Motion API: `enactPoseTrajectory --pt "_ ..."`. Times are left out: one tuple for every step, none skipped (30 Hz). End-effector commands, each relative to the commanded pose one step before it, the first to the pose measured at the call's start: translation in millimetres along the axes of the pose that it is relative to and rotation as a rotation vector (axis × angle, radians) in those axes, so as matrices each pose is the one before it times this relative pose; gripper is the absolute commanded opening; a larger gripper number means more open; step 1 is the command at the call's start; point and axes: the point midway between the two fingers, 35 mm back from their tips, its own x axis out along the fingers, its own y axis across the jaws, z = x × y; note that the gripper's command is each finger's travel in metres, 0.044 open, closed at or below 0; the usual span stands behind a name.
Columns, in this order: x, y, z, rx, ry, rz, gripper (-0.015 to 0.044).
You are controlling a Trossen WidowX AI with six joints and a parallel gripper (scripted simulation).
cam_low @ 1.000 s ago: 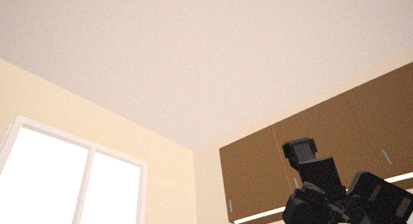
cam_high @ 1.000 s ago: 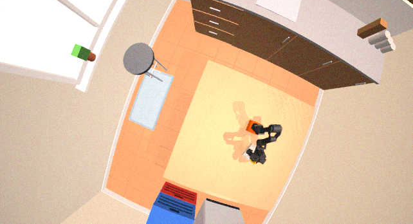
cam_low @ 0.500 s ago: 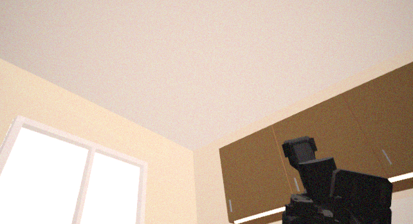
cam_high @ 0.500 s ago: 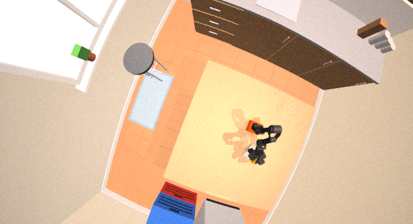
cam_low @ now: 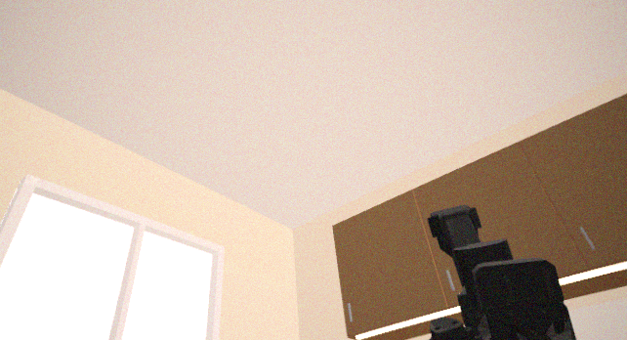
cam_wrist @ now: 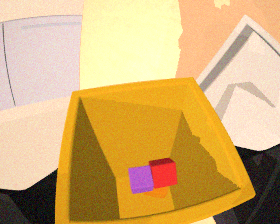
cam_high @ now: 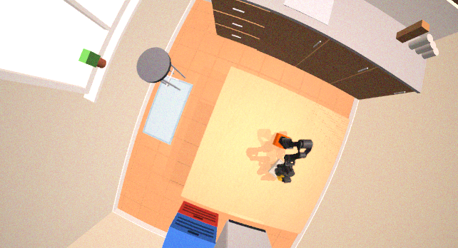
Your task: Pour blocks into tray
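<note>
The end effector (cam_high: 284, 178) (cam_wrist: 138, 143) pinches the yellow cup (cam_high: 280, 178) (cam_wrist: 141, 120), its fingers partly hidden behind the walls. Inside are a purple block (cam_wrist: 141, 179), a red block (cam_wrist: 163, 173) and a mostly covered orange patch, hard to make out. Beside the end effector, the tray (cam_high: 273, 169) (cam_wrist: 256, 105) is partly hidden by the arm (cam_high: 305, 145) from above and cut off in the wrist view.

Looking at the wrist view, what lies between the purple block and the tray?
In the wrist view, the red block comes directly beside the purple block, then the right-hand wall of the yellow cup, before the tray.
</note>
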Motion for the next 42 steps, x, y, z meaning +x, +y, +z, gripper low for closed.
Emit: enactPoseTrajectory --pt "0.76 1.05 0.26 0.0967 -0.00261 0.00421 0.0000" --pt "0.12 -0.06 -0.02 0.0219 0.00000 0.00000 0.0000" --pt "0.12 -0.06 -0.02 0.0219 0.00000 0.00000 0.0000" --pt "0.12 -0.06 -0.02 0.0219 0.00000 0.00000 0.0000" --pt "0.12 -0.06 -0.02 0.0219 0.00000 0.00000 0.0000" --pt "0.12 -0.06 -0.02 0.0219 0.00000 0.00000 0.0000" --pt "0.12 -0.06 -0.01 0.0219 0.00000 0.00000 0.0000" --pt "0.12 -0.06 -0.01 0.0219 0.00000 0.00000 0.0000" --pt "0.12 -0.06 -0.01 0.0219 0.00000 0.00000 0.0000" --pt "0.12 -0.06 -0.01 0.0219 0.00000 0.00000 0.0000" --pt "0.12 -0.06 -0.01 0.0219 0.00000 0.00000 0.0000" --pt "0.12 -0.06 -0.01 0.0219 0.00000 0.00000 0.0000" --pt "0.12 -0.06 -0.01 0.0219 0.00000 0.00000 0.0000" --pt "0.12 -0.06 0.00 0.0219 0.00000 0.00000 0.0000" --pt "0.12 -0.06 0.00 0.0219 0.00000 0.00000 0.0000" --pt "0.12 -0.06 0.00 0.0219 0.00000 0.00000 0.0000" --pt "0.12 -0.06 0.00 0.0219 0.00000 0.00000 0.0000" --pt "0.12 -0.06 0.00 0.0219 0.00000 0.00000 0.0000" --pt "0.12 -0.06 0.00 0.0219 0.00000 0.00000 0.0000" --pt "0.12 -0.06 0.00 0.0219 0.00000 0.00000 0.0000" --pt "0.12 -0.06 0.01 0.0219 0.00000 0.00000 0.0000" --pt "0.12 -0.06 0.01 0.0219 0.00000 0.00000 0.0000" --pt "0.12 -0.06 0.01 0.0219 0.00000 0.00000 0.0000" --pt "0.12 -0.06 0.01 0.0219 0.00000 0.00000 0.0000" --pt "0.12 -0.06 0.01 0.0219 0.00000 0.00000 0.0000" --pt "0.12 -0.06 0.01 0.0219 0.00000 0.00000 0.0000" --pt "0.12 -0.06 0.01 0.0219 0.00000 0.00000 0.0000" --pt "0.12 -0.06 0.01 0.0219 0.00000 0.00000 0.0000" --pt "0.12 -0.06 0.01 0.0219 0.00000 0.00000 0.0000" --pt "0.12 -0.06 0.02 0.0219 0.00000 0.00000 0.0000" --pt "0.12 -0.06 0.02 0.0219 0.00000 0.00000 0.0000" --pt "0.12 -0.06 0.02 0.0219 0.00000 0.00000 0.0000" --pt "0.12 -0.06 0.02 0.0219 0.00000 0.00000 0.0000" --pt "0.12 -0.06 0.02 0.0219 0.00000 0.00000 0.0000" --pt "0.12 -0.06 0.02 0.0219 0.00000 0.00000 0.0000" --pt "0.12 -0.06 0.02 0.0219 0.00000 0.00000 0.0000" --pt "0.12 -0.06 0.02 0.0219 0.00000 0.00000 0.0000" --pt "0.12 -0.06 0.03 0.0219 0.00000 0.00000 0.0000" --pt "0.12 -0.06 0.03 0.0219 0.00000 0.00000 0.0000" --pt "0.12 -0.06 0.03 0.0219 0.00000 0.00000 0.0000" --pt "0.12 -0.06 0.03 0.0219 0.00000 0.00000 0.0000" --pt "0.12 -0.06 0.03 0.0219 0.00000 0.00000 0.0000"
